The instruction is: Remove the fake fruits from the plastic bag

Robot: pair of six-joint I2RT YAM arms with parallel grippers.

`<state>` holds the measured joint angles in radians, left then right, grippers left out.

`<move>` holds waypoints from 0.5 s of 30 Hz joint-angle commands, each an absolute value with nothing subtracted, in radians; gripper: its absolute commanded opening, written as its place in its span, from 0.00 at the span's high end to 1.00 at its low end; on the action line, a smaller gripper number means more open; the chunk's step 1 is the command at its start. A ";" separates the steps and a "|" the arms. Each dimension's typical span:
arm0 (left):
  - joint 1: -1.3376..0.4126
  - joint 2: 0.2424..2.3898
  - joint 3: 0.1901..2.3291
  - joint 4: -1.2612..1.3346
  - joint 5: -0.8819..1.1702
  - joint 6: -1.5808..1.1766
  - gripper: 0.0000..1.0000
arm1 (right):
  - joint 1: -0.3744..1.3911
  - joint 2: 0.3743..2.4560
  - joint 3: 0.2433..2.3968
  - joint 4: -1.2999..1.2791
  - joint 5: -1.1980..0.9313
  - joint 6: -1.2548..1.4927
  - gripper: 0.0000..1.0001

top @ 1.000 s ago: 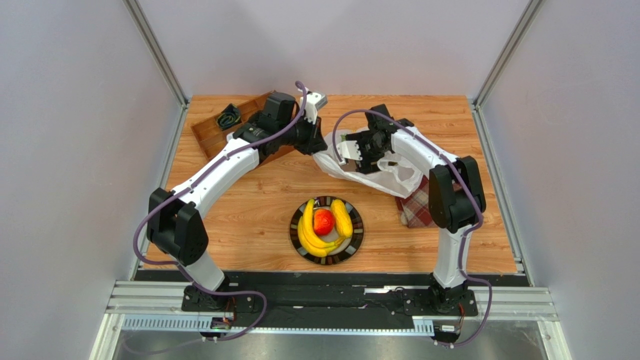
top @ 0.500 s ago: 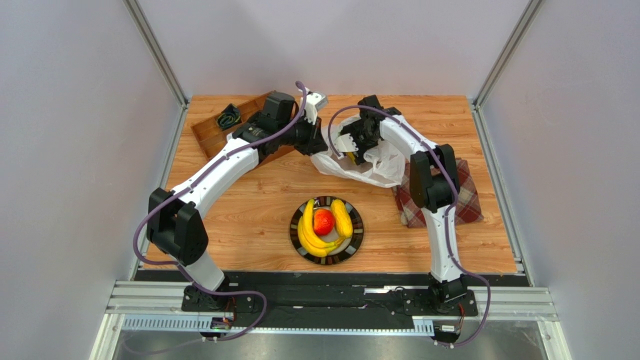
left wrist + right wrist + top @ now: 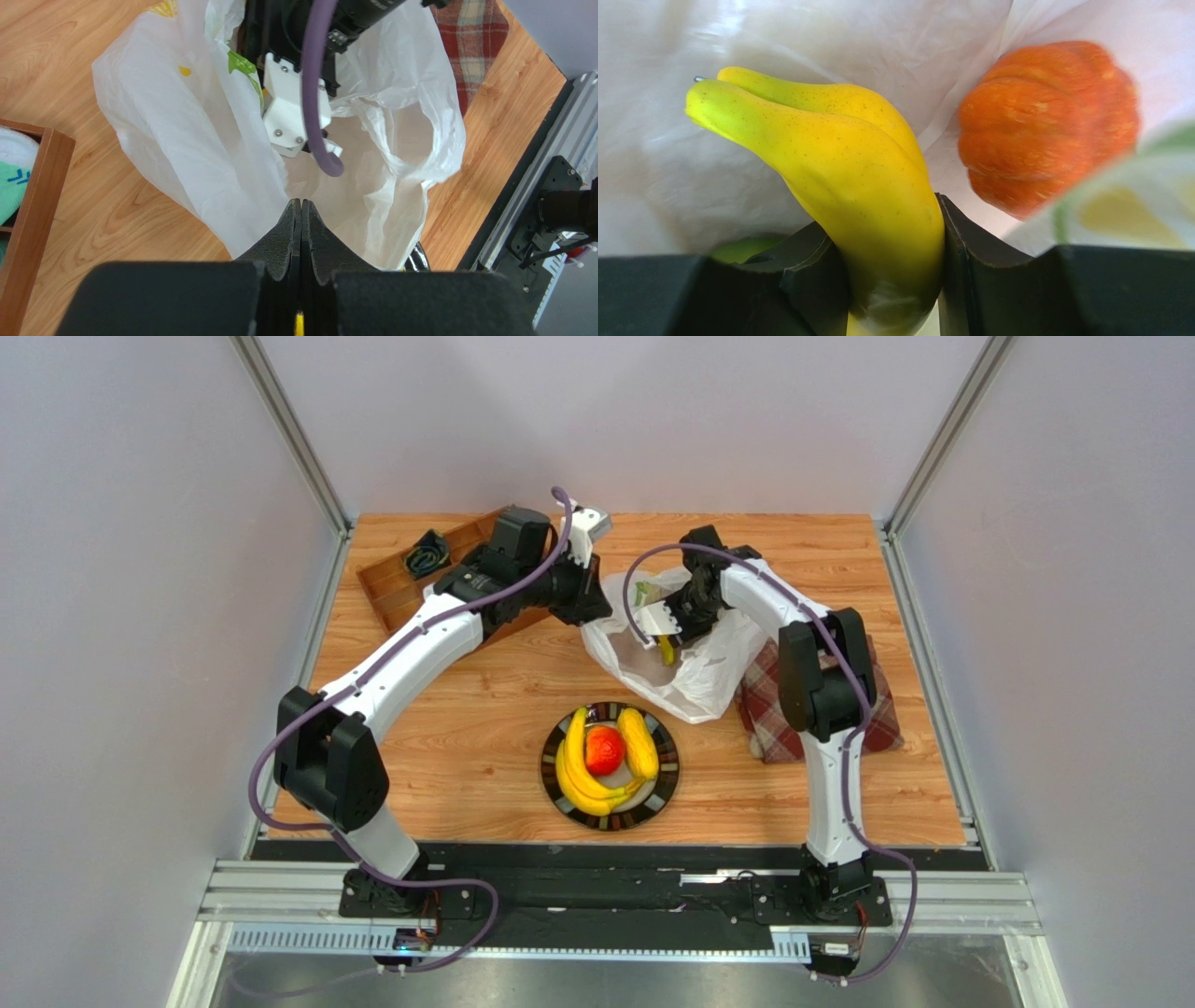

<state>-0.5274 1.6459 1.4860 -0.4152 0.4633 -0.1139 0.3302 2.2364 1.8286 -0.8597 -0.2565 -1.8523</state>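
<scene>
The white plastic bag (image 3: 701, 672) lies open behind the plate, and my left gripper (image 3: 301, 205) is shut on its left edge, holding the mouth up. My right gripper (image 3: 885, 224) reaches inside the bag. Both of its fingers press the sides of a yellow banana (image 3: 857, 168), also seen from above as a yellow patch (image 3: 666, 651). An orange ribbed fruit (image 3: 1050, 119) lies in the bag to the banana's right. A bit of a green fruit (image 3: 741, 248) shows low on the left. Two bananas (image 3: 578, 767), another yellow fruit and a red fruit (image 3: 605, 751) rest on the dark plate (image 3: 665, 787).
A red plaid cloth (image 3: 779, 711) lies under the bag's right side. A wooden tray (image 3: 400, 588) with small items stands at the back left, under my left arm. Grey walls close in the table on three sides.
My right gripper has swung back and down into the bag's mouth and closed on the banana. The bag has shifted and bulged towards the plate. The left arm has kept still.
</scene>
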 commanded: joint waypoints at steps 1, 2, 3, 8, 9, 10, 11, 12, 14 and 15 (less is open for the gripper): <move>-0.519 1.660 1.539 -0.374 0.476 -0.121 1.00 | 0.325 2.031 1.778 -0.853 -0.357 -1.691 0.82; -0.515 1.660 1.539 -0.362 0.477 -0.132 1.00 | 0.324 2.008 1.779 -0.886 -0.373 -1.630 0.81; -0.514 1.661 1.539 -0.356 0.476 -0.138 1.00 | 0.325 1.987 1.782 -0.903 -0.379 -1.597 0.81; -0.500 1.681 1.545 -0.315 0.482 -0.187 1.00 | 0.307 1.904 1.856 -0.943 -0.452 -1.234 0.78; -0.497 1.684 1.549 -0.308 0.486 -0.199 1.00 | 0.299 1.914 1.883 -0.949 -0.468 -1.085 0.78; -0.492 1.690 1.549 -0.302 0.491 -0.213 1.00 | 0.293 1.920 1.905 -0.953 -0.482 -1.019 0.77; -0.488 1.695 1.551 -0.293 0.494 -0.247 1.00 | 0.276 1.927 1.937 -0.951 -0.506 -0.946 0.76; -0.482 1.698 1.551 -0.287 0.495 -0.268 1.00 | 0.264 1.943 1.951 -0.948 -0.518 -0.887 0.76; -0.460 1.712 1.549 -0.269 0.506 -0.325 1.00 | 0.230 1.962 2.000 -0.940 -0.555 -0.726 0.75; -0.456 1.715 1.552 -0.265 0.511 -0.337 1.00 | 0.218 1.982 2.017 -0.937 -0.570 -0.682 0.75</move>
